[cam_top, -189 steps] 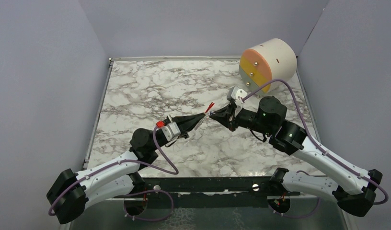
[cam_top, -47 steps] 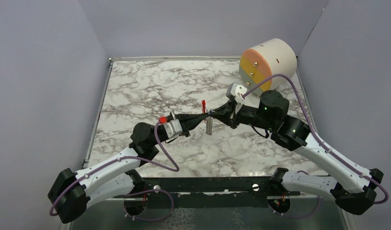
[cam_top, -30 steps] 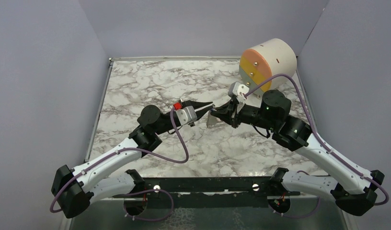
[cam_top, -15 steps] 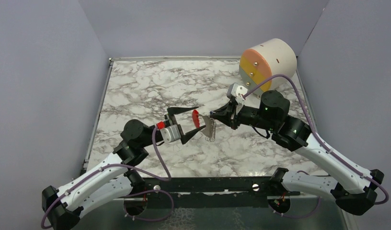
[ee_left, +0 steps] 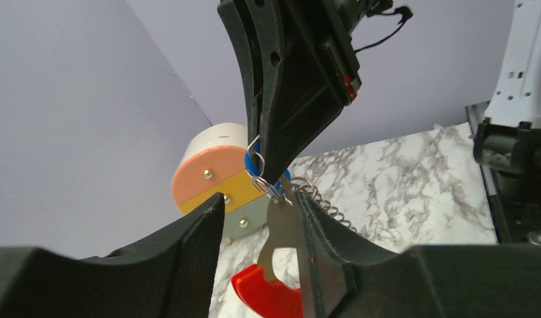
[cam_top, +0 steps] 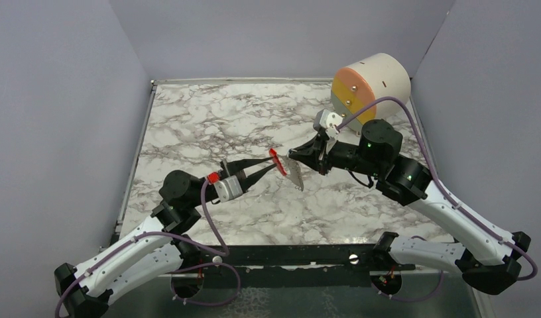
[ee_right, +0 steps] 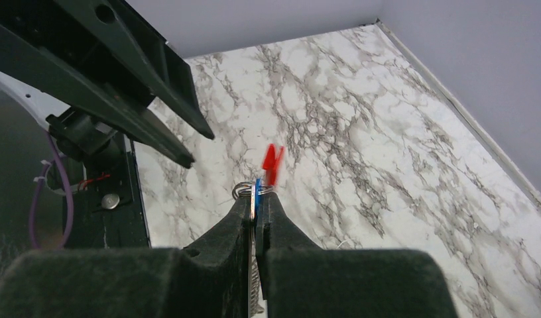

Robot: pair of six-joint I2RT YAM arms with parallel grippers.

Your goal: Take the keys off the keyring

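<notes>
In the top external view, the black two-fingered left gripper (cam_top: 270, 163) is seen to have been drawn in around the bright red head of a key. Half a second ago its jaws were spread wide on either side of that head; now they have been narrowed to a slim wedge about it. In the left wrist view a gap is still left between the fingers (ee_left: 195, 252), so the jaws are judged partly open and closing. Whether the head is already pinched cannot be told. One flat grey key (ee_left: 281, 238) lies between those fingers, against one of them.

The black right gripper (cam_top: 292, 159) is clenched, as it was a second ago. In the right wrist view a tiny blue-headed key (ee_right: 258, 188) and a fine silver wire ring (ee_right: 242, 191) are nipped at its tips. The bunch of flat silvery-grey metal keys (cam_top: 296, 176) hangs just below those tips, clear of the white marbled table (cam_top: 201, 126). It is now slanted away from the left gripper, where it hung straighter before. The red head sits just beyond the right gripper's tips, between the two grippers.

No key is seen freed yet. It is judged that opposing holds are being set up, so that ring and keys can be drawn apart.
</notes>
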